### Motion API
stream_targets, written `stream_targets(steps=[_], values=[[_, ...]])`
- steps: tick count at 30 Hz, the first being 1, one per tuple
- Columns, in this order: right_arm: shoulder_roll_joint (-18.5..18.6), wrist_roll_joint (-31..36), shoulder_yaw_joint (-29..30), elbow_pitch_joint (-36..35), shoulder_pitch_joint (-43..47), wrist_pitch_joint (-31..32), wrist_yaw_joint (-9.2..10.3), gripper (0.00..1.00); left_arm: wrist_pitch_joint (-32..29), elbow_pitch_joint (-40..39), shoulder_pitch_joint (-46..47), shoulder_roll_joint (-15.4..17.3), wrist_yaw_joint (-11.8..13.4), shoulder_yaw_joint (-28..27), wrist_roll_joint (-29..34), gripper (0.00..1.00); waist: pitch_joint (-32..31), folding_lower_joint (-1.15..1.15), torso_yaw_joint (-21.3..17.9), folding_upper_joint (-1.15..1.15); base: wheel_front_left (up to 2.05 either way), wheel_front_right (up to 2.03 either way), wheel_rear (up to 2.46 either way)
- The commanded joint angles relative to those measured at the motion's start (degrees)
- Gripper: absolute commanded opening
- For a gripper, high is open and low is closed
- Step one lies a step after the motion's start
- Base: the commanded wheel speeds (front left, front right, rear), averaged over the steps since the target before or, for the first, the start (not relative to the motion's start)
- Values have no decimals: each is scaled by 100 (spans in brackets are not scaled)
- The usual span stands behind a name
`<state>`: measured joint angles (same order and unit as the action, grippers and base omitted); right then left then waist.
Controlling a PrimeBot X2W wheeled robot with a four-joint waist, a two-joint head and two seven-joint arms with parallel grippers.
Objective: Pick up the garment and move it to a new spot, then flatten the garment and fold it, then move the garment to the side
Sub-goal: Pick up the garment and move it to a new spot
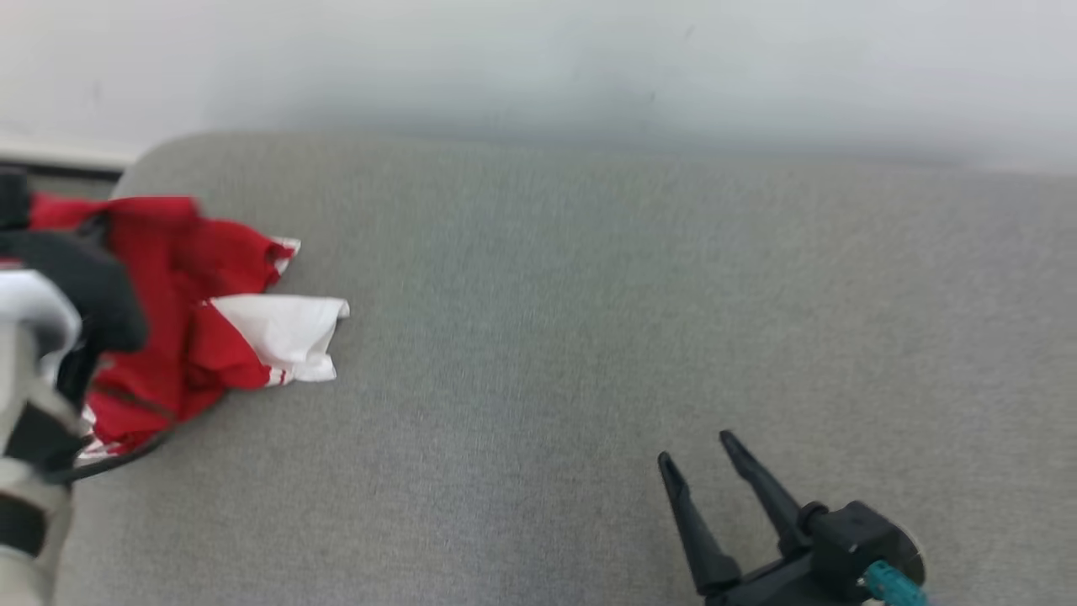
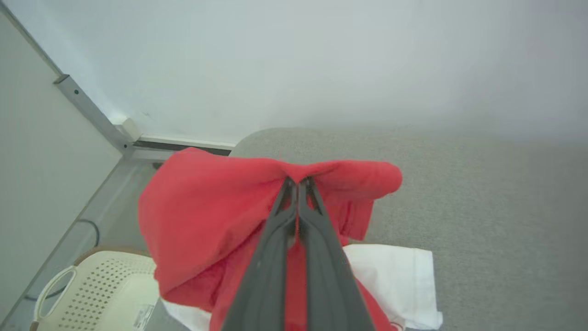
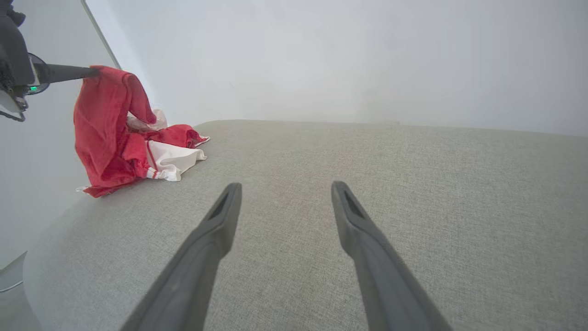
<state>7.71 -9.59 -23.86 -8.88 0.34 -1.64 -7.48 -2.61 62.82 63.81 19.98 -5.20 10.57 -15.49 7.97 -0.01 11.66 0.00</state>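
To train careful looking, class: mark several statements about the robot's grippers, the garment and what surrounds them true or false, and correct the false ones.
1. The left gripper is shut on the red and white garment. True.
2. The right gripper grips the garment too. False: it is open over the bare grey surface, apart from the garment.
3. The garment lies flat and folded. False: it is crumpled, with one part lifted.
4. A cream basket with holes sits beyond the grey surface's edge. True.
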Motion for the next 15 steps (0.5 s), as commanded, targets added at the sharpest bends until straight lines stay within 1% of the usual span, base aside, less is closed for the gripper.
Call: stream_targets(steps=[1,3,5,6,9,13,15], values=[[-74,-40,-39,109,19,-87,-2,100,-117,-97,72,-89,-87,87,-44,0,-774,1,-222,0,0,0,0],[-162,-41,-56,225,49,-170,-2,100,-261,-333,210,-204,-173,156,-186,0,-944,1,-291,0,0,0,0],[-222,-16,-49,316,41,-239,-2,100,-361,-610,294,-281,-212,316,-176,0,-1055,1,-382,0,0,0,0],[-242,-4,-25,349,37,-269,-2,100,-427,-753,305,-377,-212,383,-270,0,-1099,1,-431,0,0,0,0],[-292,25,10,452,35,-332,-2,100,-635,-1313,266,-658,-220,631,-678,0,-1239,1,-631,0,0,0,0],[-343,45,40,533,104,-382,-2,100,-977,-2137,195,-752,-217,953,-1352,0,-1379,1,-941,0,0,0,0],[-358,51,37,558,116,-391,-2,100,-1082,-2530,221,-805,-219,1027,-1675,0,-1420,1,-1111,0,0,0,0]])
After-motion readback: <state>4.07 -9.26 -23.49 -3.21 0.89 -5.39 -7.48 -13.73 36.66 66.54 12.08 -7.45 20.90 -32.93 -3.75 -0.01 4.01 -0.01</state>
